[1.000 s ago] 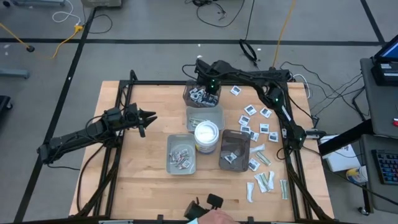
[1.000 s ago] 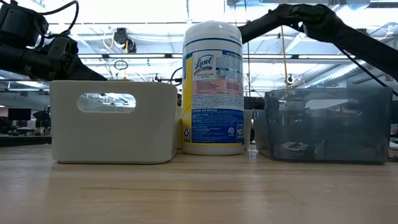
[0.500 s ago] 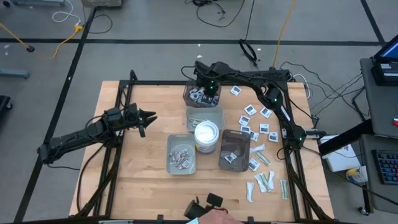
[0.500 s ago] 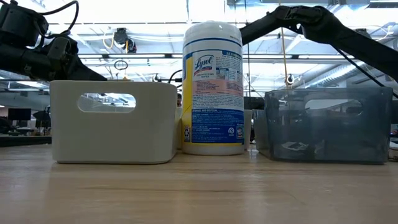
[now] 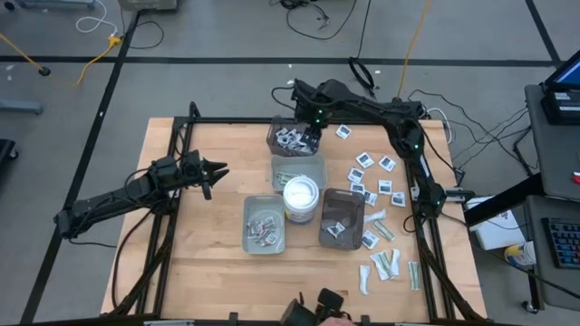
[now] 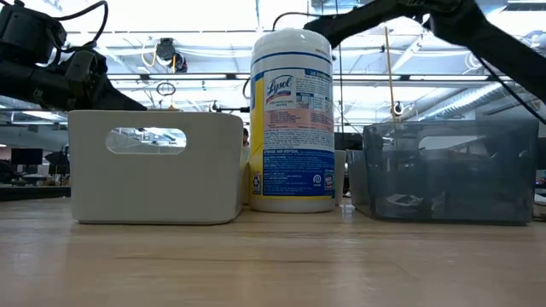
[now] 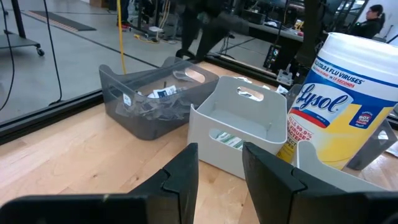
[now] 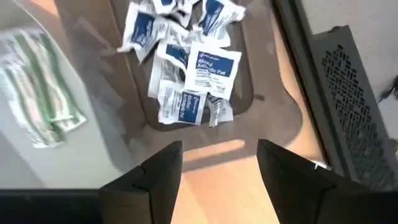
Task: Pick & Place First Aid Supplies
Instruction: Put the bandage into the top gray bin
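Hovering over dark tray (image 5: 292, 140) at upper middle of frame: right hand (image 5: 312, 138), fingers wide, holding nothing. Loose packets (image 5: 373, 177) lying right and lower on surface (image 5: 199, 244), nearer right arm. Left hand (image 5: 210, 174) waiting far left, half open.

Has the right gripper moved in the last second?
Yes. In the high view the right gripper has risen a little, still over the dark tray, its fingers now open and empty.
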### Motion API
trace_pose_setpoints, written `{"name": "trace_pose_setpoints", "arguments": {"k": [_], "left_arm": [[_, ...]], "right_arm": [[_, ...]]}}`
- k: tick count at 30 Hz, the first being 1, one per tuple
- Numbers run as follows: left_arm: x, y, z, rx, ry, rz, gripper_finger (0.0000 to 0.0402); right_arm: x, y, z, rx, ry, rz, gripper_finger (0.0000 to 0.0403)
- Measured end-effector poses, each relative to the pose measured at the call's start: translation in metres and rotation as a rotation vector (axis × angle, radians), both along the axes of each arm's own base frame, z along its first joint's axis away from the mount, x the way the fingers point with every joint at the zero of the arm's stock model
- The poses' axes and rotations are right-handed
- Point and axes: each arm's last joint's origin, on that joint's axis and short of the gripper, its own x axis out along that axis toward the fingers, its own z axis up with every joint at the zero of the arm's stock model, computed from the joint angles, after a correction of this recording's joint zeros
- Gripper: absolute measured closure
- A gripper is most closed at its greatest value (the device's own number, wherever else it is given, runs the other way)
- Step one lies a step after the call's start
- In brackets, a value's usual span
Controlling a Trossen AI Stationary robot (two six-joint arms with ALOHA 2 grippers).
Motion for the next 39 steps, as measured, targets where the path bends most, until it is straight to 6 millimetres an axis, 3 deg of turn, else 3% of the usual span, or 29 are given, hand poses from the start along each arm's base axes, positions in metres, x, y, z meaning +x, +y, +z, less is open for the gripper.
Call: {"name": "trace_pose_setpoints", "arguments": {"k": [4,14,31,39], "left_arm": [[0.000,0.000,0.000,0.000,0.000,0.000,0.0273],[0.000,0.000,0.000,0.000,0.000,0.000,0.0273],[0.000,0.000,0.000,0.000,0.000,0.000,0.0273],[0.000,0.000,0.000,0.000,0.000,0.000,0.0273]], "right_arm": [[-0.014,0.009,0.013,0.015,0.002,-0.071,0.0205],[-0.048,0.032,0.002,0.046,0.040,-0.135,0.0211],[-0.161,0.152,-0.002,0.033,0.042,0.092,0.0211],[-0.202,0.186,-0.006,0.026,0.076,0.310,0.0211]]}}
